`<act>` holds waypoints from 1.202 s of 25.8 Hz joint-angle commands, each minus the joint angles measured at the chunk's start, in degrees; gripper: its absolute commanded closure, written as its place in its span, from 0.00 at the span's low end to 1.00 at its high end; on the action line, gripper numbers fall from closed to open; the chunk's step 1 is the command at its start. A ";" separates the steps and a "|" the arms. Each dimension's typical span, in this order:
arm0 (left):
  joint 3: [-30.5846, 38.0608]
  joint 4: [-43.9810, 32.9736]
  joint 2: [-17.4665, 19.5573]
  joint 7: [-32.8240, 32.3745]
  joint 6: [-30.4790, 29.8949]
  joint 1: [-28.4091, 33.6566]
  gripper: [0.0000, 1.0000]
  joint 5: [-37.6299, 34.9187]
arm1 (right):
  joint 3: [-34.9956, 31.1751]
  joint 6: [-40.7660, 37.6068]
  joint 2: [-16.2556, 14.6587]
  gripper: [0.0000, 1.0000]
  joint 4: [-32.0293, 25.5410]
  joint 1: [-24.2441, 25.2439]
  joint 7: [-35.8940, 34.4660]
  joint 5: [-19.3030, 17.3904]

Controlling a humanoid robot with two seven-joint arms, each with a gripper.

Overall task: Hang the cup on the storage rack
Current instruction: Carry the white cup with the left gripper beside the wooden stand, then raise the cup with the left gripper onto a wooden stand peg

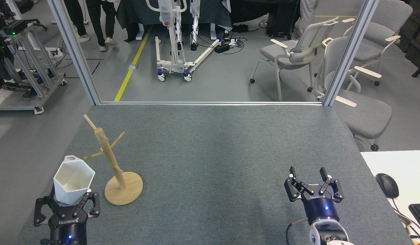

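In the head view the white faceted cup (pixel 73 178) stands upright at the near left, and my left gripper (pixel 71 200) is shut on its lower part from below. Its small round handle (pixel 71 158) points away from me, close to the tip of a left-pointing peg. The wooden storage rack (pixel 109 154) stands on its round base (pixel 128 190) just right of the cup, with nothing on its pegs. At the near right, my right gripper (pixel 308 173) hovers over the grey table (pixel 210 146), open and holding nothing.
A white desk with a black mouse (pixel 387 185) and a keyboard (pixel 419 214) adjoins the table's right edge. Metal frame posts (pixel 77 58) rise at the far corners. Grey chairs (pixel 353 102), a wheeled stand and walking people's legs lie beyond the far edge.
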 commanded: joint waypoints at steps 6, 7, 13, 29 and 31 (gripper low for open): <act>-2.20 1.65 -0.08 0.19 -1.22 -3.56 1.00 -0.18 | 0.00 0.01 0.08 0.01 1.43 -3.31 0.08 0.01; -2.55 1.73 -0.17 0.19 -1.22 -4.00 1.00 -0.18 | 0.00 -0.08 0.17 0.01 1.43 -3.48 0.08 0.01; -3.78 3.40 -0.44 0.19 -1.22 -5.67 1.00 -0.27 | 0.09 -0.25 -0.09 0.01 1.43 -3.13 0.08 0.01; -4.84 7.09 -1.31 0.01 -0.52 -8.04 1.00 1.40 | 0.00 0.01 -0.35 0.01 1.35 -3.22 0.08 0.01; -4.75 7.27 -1.31 0.10 -0.43 -8.04 1.00 2.11 | 0.00 0.01 -0.35 0.01 1.35 -3.22 0.08 0.01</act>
